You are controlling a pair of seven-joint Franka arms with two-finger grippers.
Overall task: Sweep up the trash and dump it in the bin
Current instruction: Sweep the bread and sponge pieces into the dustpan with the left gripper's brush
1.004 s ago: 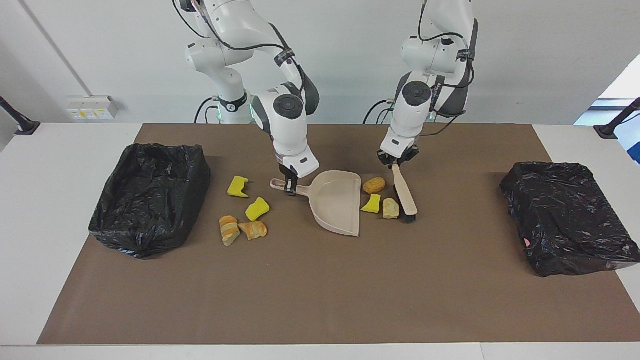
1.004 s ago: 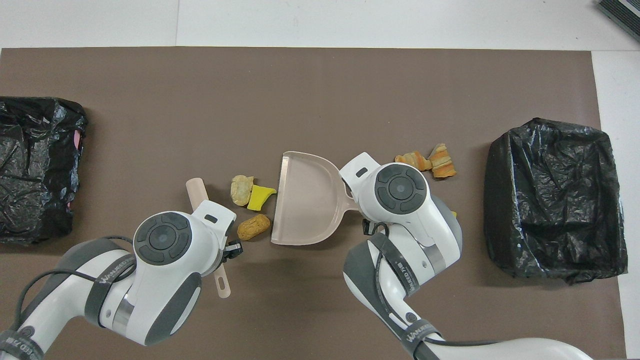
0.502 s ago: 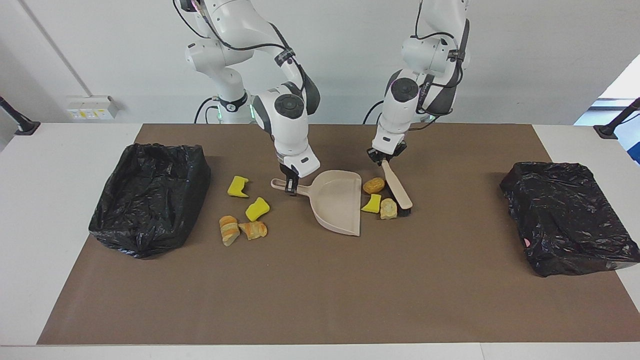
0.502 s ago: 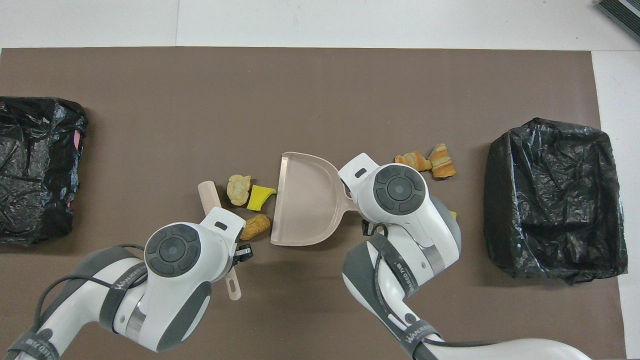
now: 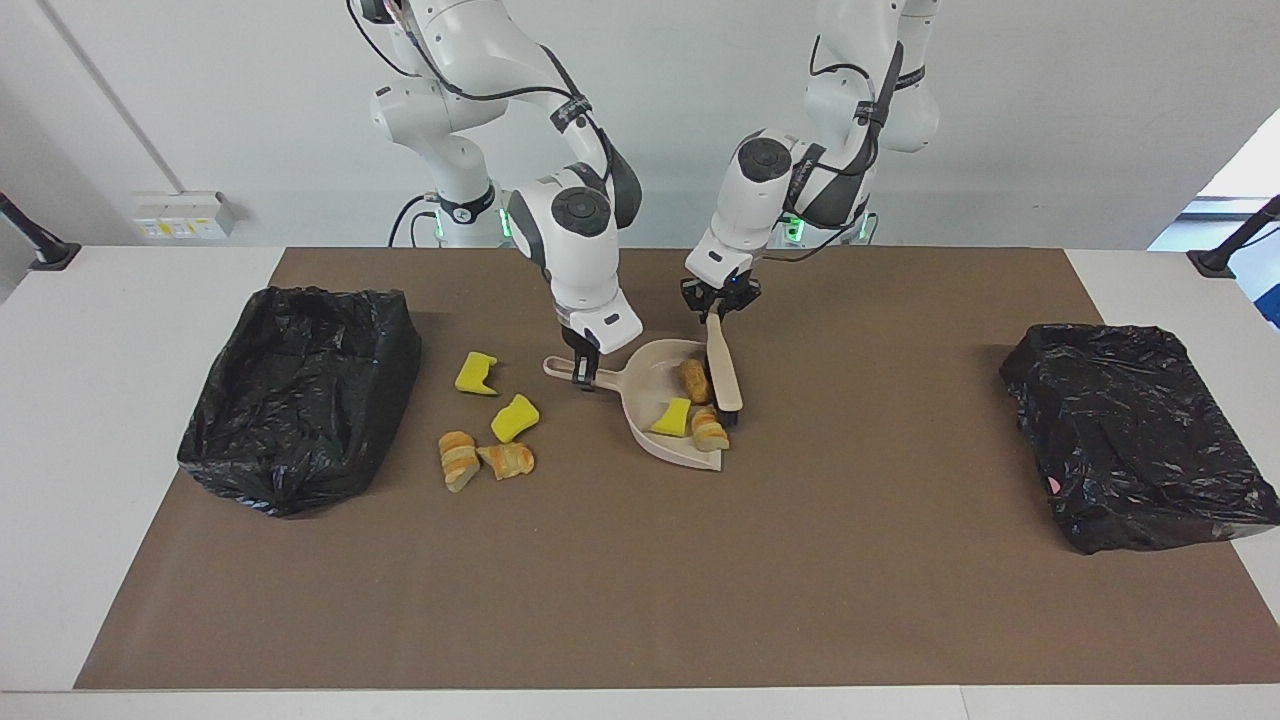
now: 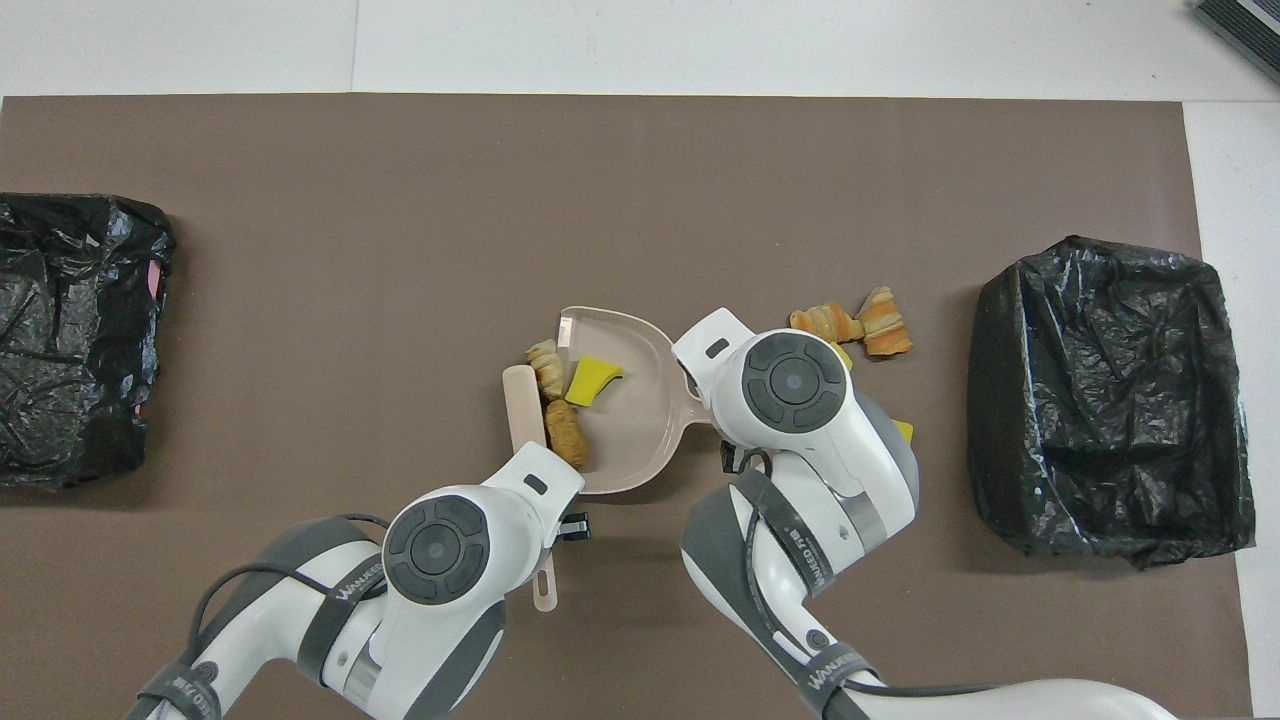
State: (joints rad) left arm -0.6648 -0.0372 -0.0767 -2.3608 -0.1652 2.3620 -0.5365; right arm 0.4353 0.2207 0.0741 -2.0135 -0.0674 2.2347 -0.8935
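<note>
Brush (image 5: 723, 376) and three trash (image 5: 692, 380) pieces now at dustpan (image 5: 650, 385).

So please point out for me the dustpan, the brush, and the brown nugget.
dustpan (image 5: 652, 391), facing view, bare floor of the pan.
brush (image 5: 722, 372), facing view, middle of its beige back.
brown nugget (image 6: 569, 436), overhead view, middle of the piece.

A brown mat (image 5: 640, 560) covers the white desk (image 5: 90, 500); a power strip (image 5: 185, 214) sits on the wall; a dark clamp (image 5: 1225, 255) at each desk corner.
</note>
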